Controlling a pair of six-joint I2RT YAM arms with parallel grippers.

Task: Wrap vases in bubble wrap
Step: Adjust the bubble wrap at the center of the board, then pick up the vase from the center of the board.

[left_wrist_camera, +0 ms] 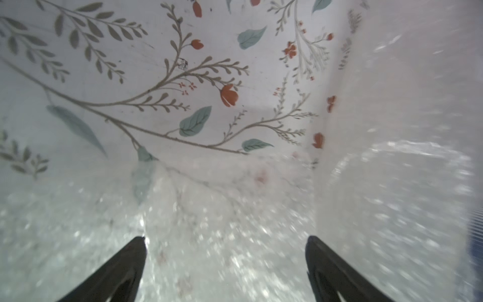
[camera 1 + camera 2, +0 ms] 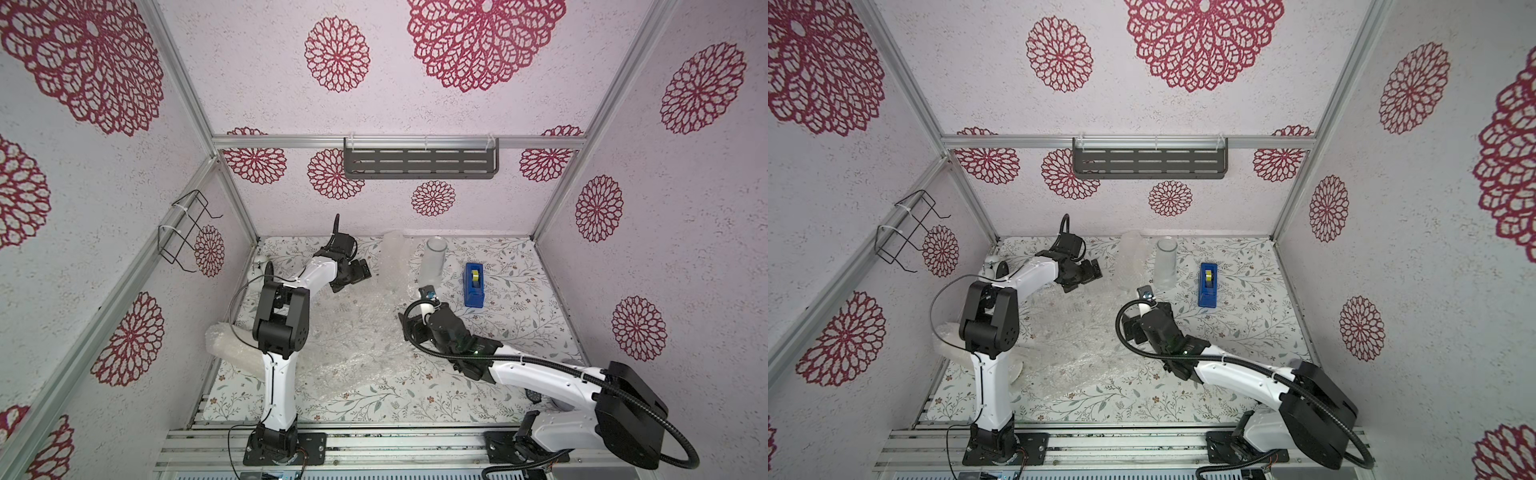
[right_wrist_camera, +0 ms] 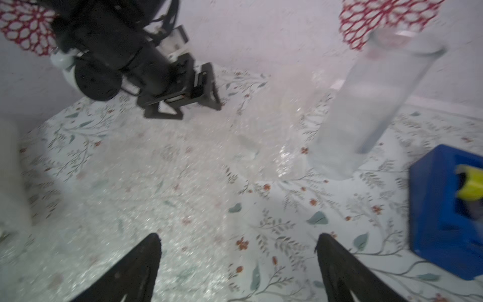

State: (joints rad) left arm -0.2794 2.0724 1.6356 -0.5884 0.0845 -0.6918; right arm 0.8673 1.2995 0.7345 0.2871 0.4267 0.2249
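Note:
A sheet of bubble wrap [image 2: 353, 332] [image 2: 1075, 336] lies crumpled across the middle of the table. At its far edge the wrap rises in a curled fold. A frosted glass cylinder vase [image 2: 434, 262] [image 3: 379, 99] stands bare just to its right. A white bundle in wrap [image 2: 232, 349] lies at the left, partly hidden behind the left arm. My left gripper [image 2: 359, 270] [image 1: 226, 238] hangs open over the wrap [image 1: 209, 248], left of the curled fold. My right gripper [image 2: 411, 326] [image 3: 239, 235] is open over the sheet's right edge.
A blue tape dispenser [image 2: 473, 284] [image 3: 444, 209] sits right of the cylinder. A small white object [image 2: 259, 266] stands in the back left corner. A dark shelf [image 2: 419, 160] hangs on the back wall and a wire rack [image 2: 187, 232] on the left wall.

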